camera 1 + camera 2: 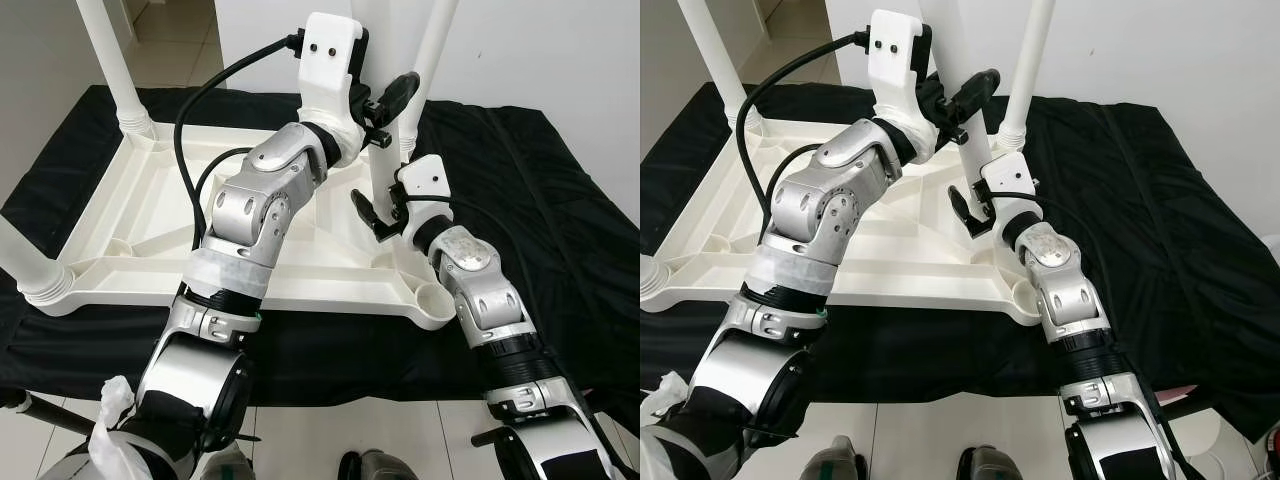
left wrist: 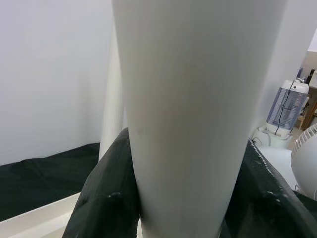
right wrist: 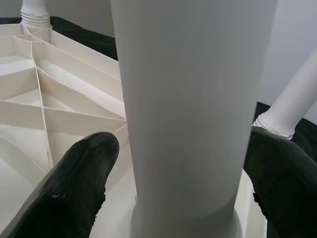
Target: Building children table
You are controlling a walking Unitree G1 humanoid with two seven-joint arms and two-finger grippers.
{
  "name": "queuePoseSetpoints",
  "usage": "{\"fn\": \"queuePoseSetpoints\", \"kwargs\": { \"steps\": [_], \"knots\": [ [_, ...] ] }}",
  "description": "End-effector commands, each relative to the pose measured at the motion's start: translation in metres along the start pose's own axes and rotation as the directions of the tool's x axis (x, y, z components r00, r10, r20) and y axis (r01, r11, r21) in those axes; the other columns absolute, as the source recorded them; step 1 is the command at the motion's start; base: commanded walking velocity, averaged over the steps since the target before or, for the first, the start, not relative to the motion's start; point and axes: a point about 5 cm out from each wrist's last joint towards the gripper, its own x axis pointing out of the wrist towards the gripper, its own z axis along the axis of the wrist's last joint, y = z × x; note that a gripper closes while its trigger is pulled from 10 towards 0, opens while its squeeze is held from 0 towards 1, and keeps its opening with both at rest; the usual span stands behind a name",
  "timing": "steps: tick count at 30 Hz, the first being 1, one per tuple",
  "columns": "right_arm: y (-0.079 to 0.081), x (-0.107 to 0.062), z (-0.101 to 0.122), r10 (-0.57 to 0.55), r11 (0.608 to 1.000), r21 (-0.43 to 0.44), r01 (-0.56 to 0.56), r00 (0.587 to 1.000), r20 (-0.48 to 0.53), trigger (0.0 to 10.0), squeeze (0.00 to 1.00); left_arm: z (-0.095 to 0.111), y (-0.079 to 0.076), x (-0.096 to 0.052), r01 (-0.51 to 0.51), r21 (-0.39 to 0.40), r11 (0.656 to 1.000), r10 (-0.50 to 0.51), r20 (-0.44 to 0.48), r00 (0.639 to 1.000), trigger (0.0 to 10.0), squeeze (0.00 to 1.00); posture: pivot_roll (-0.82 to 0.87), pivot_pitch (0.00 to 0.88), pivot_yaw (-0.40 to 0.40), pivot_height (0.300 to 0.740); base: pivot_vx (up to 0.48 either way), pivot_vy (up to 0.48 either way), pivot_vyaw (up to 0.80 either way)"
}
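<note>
The white children's table (image 1: 150, 230) lies upside down on a black cloth. White legs stand in three corners: far left (image 1: 115, 60), near left (image 1: 20, 255) and far right (image 1: 425, 70). The near right socket (image 1: 436, 298) holds nothing. A loose white leg (image 1: 381, 170) stands upright on the underside near the right end. My left gripper (image 1: 385, 100) is shut on this leg higher up, its fingers (image 2: 106, 198) pressed to both sides. My right gripper (image 1: 385, 205) straddles the leg low down, open, with a slight gap beside one finger (image 3: 74, 188).
The black cloth (image 1: 560, 220) spreads well past the table on the right and front. A white wall stands behind. A small appliance (image 2: 287, 104) and a fan (image 2: 304, 158) stand on the floor off to one side. A crumpled white bag (image 1: 110, 410) hangs near my left hip.
</note>
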Motion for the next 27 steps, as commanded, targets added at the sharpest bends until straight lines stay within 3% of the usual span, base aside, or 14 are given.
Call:
{"fn": "queuePoseSetpoints", "kwargs": {
  "steps": [1, 2, 3, 7, 10, 13, 14, 22, 23, 24, 25, 27],
  "knots": [
    [-0.0010, 0.0017, 0.0014, -0.005, 1.000, 0.009, 0.005, 1.000, 0.013, 10.0, 0.00, 0.0016, -0.0039, 0.0003, 0.004, 0.006, 1.000, -0.004, 0.001, 1.000, 10.0, 0.00, 0.07, 0.000, -0.023, 0.740, 0.000, 0.000, 0.00],
    [-0.0006, 0.0022, 0.0011, -0.001, 1.000, 0.009, 0.001, 1.000, 0.013, 8.0, 0.00, 0.0019, -0.0041, 0.0006, 0.005, 0.006, 1.000, -0.005, 0.001, 1.000, 10.0, 0.00, 0.07, 0.000, -0.023, 0.740, 0.000, 0.000, 0.00],
    [-0.0001, 0.0025, 0.0007, 0.002, 1.000, 0.008, -0.002, 1.000, 0.013, 4.9, 0.00, 0.0021, -0.0042, 0.0008, 0.006, 0.005, 1.000, -0.006, 0.001, 1.000, 10.0, 0.00, 0.07, 0.000, -0.023, 0.740, 0.000, 0.000, 0.00],
    [0.0004, 0.0029, -0.0006, 0.008, 1.000, 0.007, -0.008, 1.000, 0.010, 3.4, 0.00, 0.0028, -0.0055, 0.0012, 0.009, 0.000, 1.000, -0.009, 0.003, 1.000, 10.0, 0.00, 0.07, 0.000, -0.023, 0.740, 0.000, 0.000, 0.00],
    [0.0001, 0.0038, -0.0005, 0.009, 1.000, 0.008, -0.009, 1.000, 0.011, 3.8, 0.00, 0.0028, -0.0067, 0.0020, 0.014, -0.002, 1.000, -0.014, 0.002, 1.000, 10.0, 0.00, 0.07, 0.000, -0.022, 0.740, 0.000, 0.000, 0.00],
    [-0.0009, 0.0049, 0.0002, 0.009, 1.000, 0.006, -0.009, 1.000, 0.016, 3.3, 0.00, 0.0024, -0.0089, 0.0026, 0.021, -0.004, 1.000, -0.021, 0.001, 1.000, 10.0, 0.00, 0.07, 0.000, -0.022, 0.740, 0.000, 0.000, 0.00],
    [-0.0007, 0.0055, 0.0009, 0.016, 1.000, 0.004, -0.016, 1.000, 0.022, 0.0, 0.00, 0.0022, -0.0095, 0.0029, 0.023, -0.004, 1.000, -0.023, 0.000, 1.000, 10.0, 0.00, 0.07, 0.000, -0.022, 0.740, 0.000, 0.000, 0.00],
    [-0.0015, 0.0070, 0.0010, 0.000, 1.000, 0.017, -0.001, 1.000, 0.029, 0.0, 0.00, 0.0035, -0.0123, 0.0028, 0.038, 0.007, 0.999, -0.038, 0.007, 0.999, 10.0, 0.00, 0.07, 0.000, -0.023, 0.740, 0.000, 0.000, 0.00],
    [-0.0018, 0.0069, 0.0007, -0.010, 0.999, 0.030, 0.009, 1.000, 0.025, 1.6, 0.00, 0.0037, -0.0130, 0.0023, 0.049, -0.004, 0.999, -0.049, 0.012, 0.999, 10.0, 0.00, 0.07, 0.000, -0.022, 0.740, 0.000, 0.000, 0.00],
    [-0.0018, 0.0069, 0.0007, -0.010, 0.999, 0.030, 0.009, 1.000, 0.025, 1.6, 0.00, 0.0037, -0.0130, 0.0023, 0.049, -0.004, 0.999, -0.049, 0.012, 0.999, 10.0, 0.00, 0.07, 0.000, -0.022, 0.740, 0.000, 0.000, 0.00],
    [-0.0018, 0.0077, 0.0005, -0.022, 0.999, 0.048, 0.021, 1.000, 0.021, 9.0, 0.00, 0.0029, -0.0128, 0.0018, 0.061, -0.043, 0.997, -0.060, 0.011, 0.998, 10.0, 0.00, 0.07, 0.000, -0.023, 0.740, 0.000, 0.000, 0.00],
    [-0.0018, 0.0077, 0.0005, -0.022, 0.999, 0.048, 0.021, 1.000, 0.021, 9.0, 0.00, 0.0029, -0.0128, 0.0018, 0.061, -0.043, 0.997, -0.060, 0.011, 0.998, 10.0, 0.00, 0.07, 0.000, -0.023, 0.740, 0.000, 0.000, 0.00]
  ]
}}
